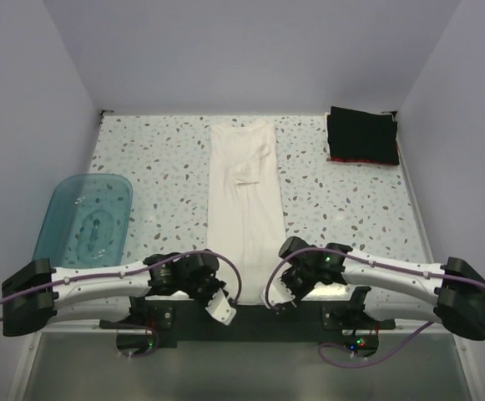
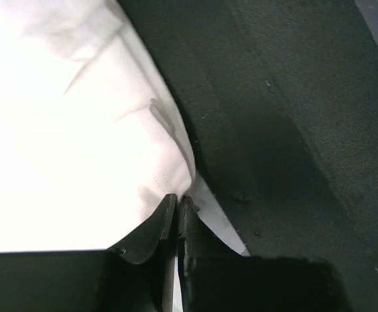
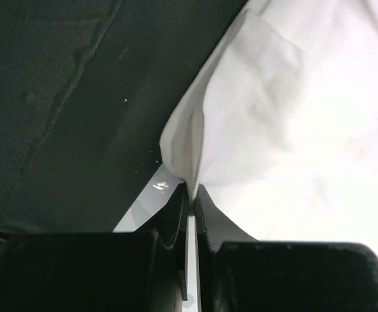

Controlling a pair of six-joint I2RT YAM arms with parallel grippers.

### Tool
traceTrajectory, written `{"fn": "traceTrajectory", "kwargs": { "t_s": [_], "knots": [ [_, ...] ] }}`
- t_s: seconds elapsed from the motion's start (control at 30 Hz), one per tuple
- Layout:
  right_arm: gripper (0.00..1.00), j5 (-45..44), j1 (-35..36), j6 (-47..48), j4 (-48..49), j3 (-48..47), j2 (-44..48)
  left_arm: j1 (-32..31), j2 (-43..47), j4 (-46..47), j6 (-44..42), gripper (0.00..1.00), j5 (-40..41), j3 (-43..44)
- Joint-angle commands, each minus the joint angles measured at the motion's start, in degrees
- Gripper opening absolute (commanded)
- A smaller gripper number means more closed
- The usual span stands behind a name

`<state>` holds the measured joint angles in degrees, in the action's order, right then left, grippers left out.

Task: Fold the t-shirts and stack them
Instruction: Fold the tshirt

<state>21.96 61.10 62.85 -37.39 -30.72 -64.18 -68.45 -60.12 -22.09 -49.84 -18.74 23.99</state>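
A white t-shirt (image 1: 244, 196) lies folded lengthwise in a long strip down the middle of the table, its hem at the near edge. My left gripper (image 1: 228, 306) is shut on the hem's left corner; the left wrist view shows the white cloth (image 2: 78, 130) pinched between the jaws (image 2: 177, 198). My right gripper (image 1: 272, 299) is shut on the hem's right corner; the right wrist view shows the cloth (image 3: 273, 110) bunched between the jaws (image 3: 192, 188). A folded black shirt with a red one under it (image 1: 361, 136) sits at the far right corner.
A translucent blue plastic tub (image 1: 86, 219) stands at the left side of the table. Grey walls close in the back and sides. A dark base plate (image 1: 250, 322) runs along the near edge under both grippers.
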Motion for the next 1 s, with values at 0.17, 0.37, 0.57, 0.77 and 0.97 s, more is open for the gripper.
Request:
{"fn": "traceTrajectory", "kwargs": {
  "t_s": [0.17, 0.37, 0.57, 0.77, 0.97],
  "knots": [
    [0.0, 0.54, -3.35, -5.55, 3.11, -1.44, 10.48, 7.26, 8.97, -3.31, -0.42, 0.0, 0.11, 3.87],
    [0.0, 4.58, -12.92, -0.2, 3.2, -6.8, 5.14, 16.74, 5.98, -3.06, -6.48, 0.0, -3.05, 7.74],
    [0.0, 9.24, -22.77, 8.16, 2.32, -13.22, -2.94, 27.11, -2.09, -1.2, -12.64, 0.0, -7.53, 13.01],
    [0.0, 12.23, -30.24, 13.87, 3.46, -19.81, -11.04, 35.21, -10.52, 1.69, -18.53, 0.0, -10.78, 19.33],
    [0.0, 13.9, -34.9, 17.83, 3.55, -28.07, -21.32, 42.68, -20.72, 3.54, -21.34, 0.0, -14.12, 28.11]
  ]
}}
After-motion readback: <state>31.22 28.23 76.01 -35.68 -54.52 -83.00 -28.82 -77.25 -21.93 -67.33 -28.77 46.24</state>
